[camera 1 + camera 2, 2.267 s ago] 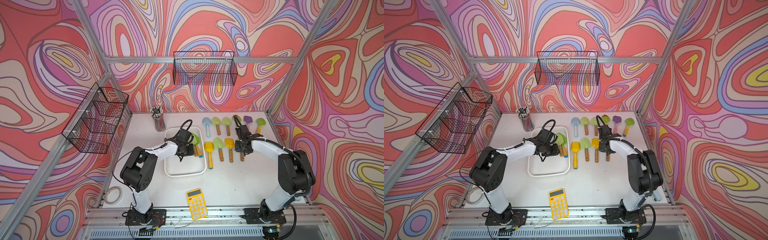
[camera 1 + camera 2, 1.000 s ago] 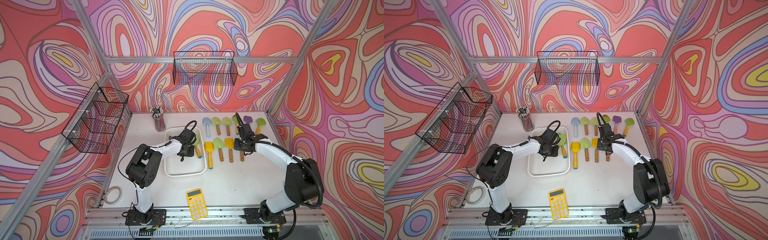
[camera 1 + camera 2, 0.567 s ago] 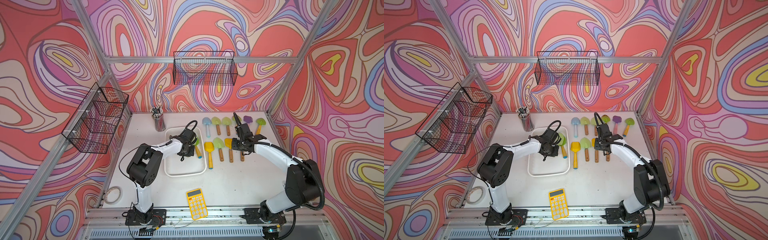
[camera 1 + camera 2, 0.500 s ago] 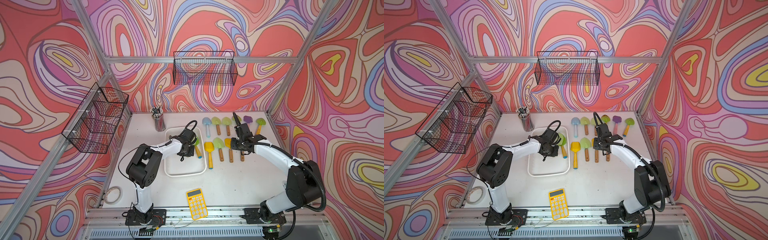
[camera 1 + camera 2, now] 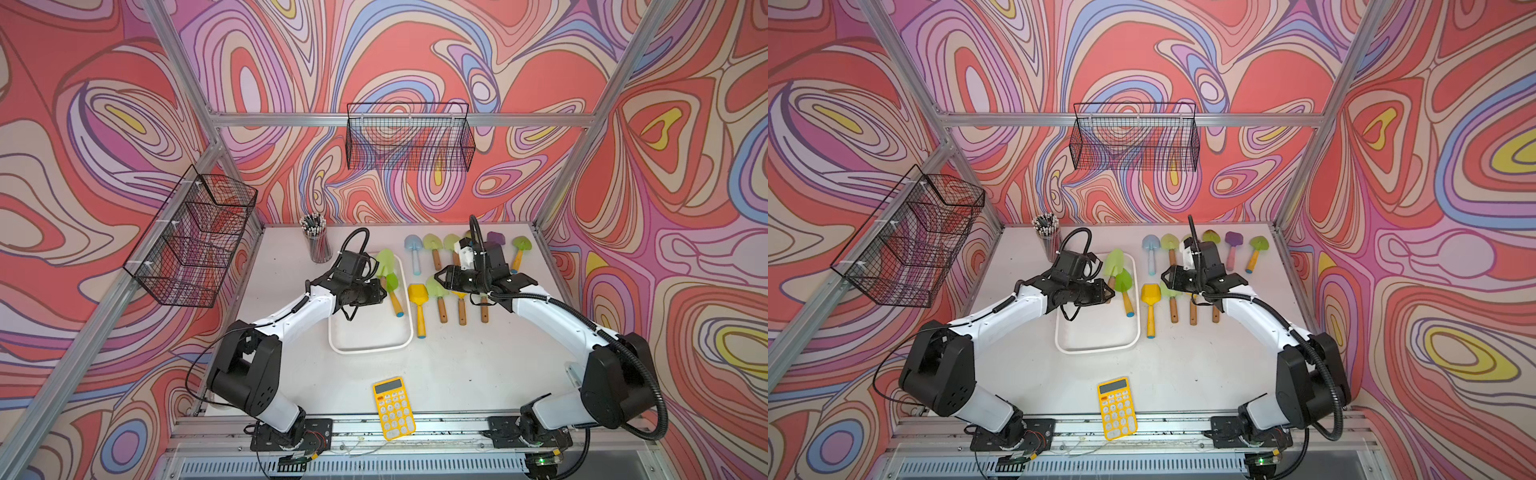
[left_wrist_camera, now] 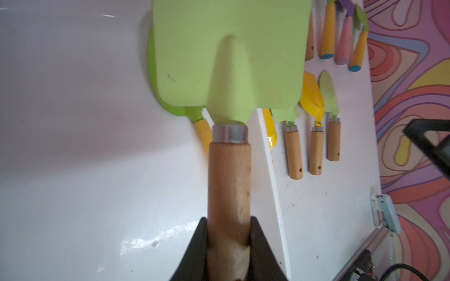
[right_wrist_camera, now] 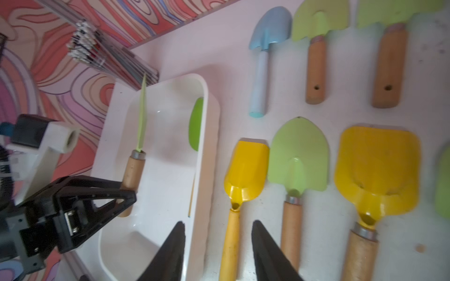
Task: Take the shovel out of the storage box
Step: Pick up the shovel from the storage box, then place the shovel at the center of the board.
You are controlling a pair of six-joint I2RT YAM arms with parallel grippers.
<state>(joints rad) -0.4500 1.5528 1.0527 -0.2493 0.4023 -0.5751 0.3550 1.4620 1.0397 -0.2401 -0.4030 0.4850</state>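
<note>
On the white tabletop (image 5: 478,365), left of centre, sits the storage box (image 5: 370,332), long side running front to back. Over its far right part the left fingers (image 6: 197,248) are pinched tight on the wooden handle of the light-green shovel (image 6: 229,60). The grip is toward the butt end, w/ the blade pointing away from the wrist, toward the back wall. The shovel's long axis runs approx. parallel to the box's long side. It looks lifted off the box floor, but in both top views it sits inside the box's outline, so prob. not out yet. Below it a darker green shovel (image 5: 391,281) w/ a yellow handle lies in the box along the right wall.

Key relation: the way out is to the robot's right, over the right rim, where rows of shovels (image 5: 441,307) lie w/ handles toward the robot. The left arm has the shovel; the right arm is nearer that side. The right fingers (image 7: 171,255) are spread & hold nothing, hovering farther right of the box's right rim, over a light-green shovel beyond the yellow scoop (image 7: 246,170). Judgement: a sideways carry needs enough height to clear the rim & the darker shovel.

Writing: none readable. On the yellow calculator (image 5: 394,409) near the front edge the key marks are too small to read. No brand shows on shovels, box or arms.
</note>
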